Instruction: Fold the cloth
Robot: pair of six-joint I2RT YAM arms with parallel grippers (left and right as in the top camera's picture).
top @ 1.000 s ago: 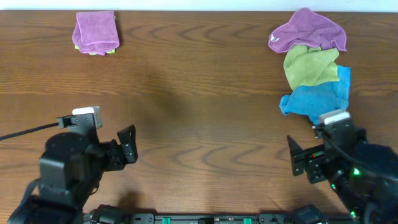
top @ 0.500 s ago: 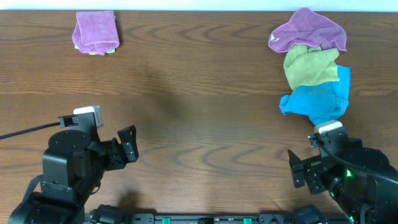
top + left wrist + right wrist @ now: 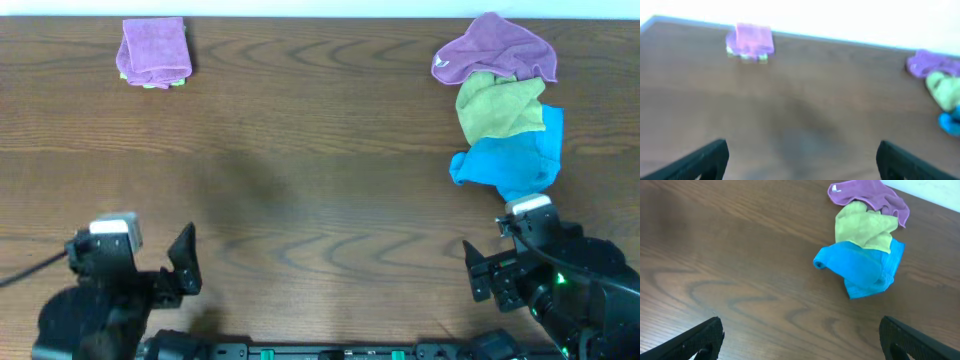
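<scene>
At the far right of the table (image 3: 320,150), three crumpled cloths (image 3: 500,105) overlap; a folded cloth (image 3: 155,50) lies far left; left gripper (image 3: 802,157) and right gripper (image 3: 800,337) spread wide, empty.

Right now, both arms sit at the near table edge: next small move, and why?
Probably extend the right end effector toward the blue cloth. It lies crumpled just ahead of that arm, closer than the green cloth or the purple cloth, and the end effector is open and empty.
</scene>
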